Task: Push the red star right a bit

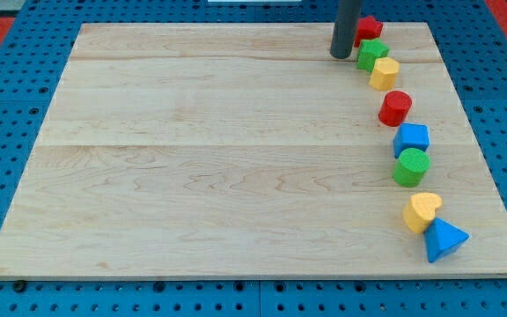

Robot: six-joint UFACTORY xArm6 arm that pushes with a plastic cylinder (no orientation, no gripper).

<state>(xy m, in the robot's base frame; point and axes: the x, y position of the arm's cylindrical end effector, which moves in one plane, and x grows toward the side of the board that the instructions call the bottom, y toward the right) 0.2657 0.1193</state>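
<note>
The red star (369, 27) lies near the board's top edge at the view's upper right, partly hidden by my rod. My tip (341, 55) rests on the board just left of and slightly below the star, close to it. A green block (372, 52) lies right below the star, just right of my tip. A yellow block (384, 73) touches the green one below it.
A line of blocks runs down the right side: a red cylinder (395, 107), a blue block (411, 139), a green cylinder (410, 166), a yellow heart (422, 211) and a blue triangle (444, 239). The wooden board (218, 158) lies on a blue pegboard.
</note>
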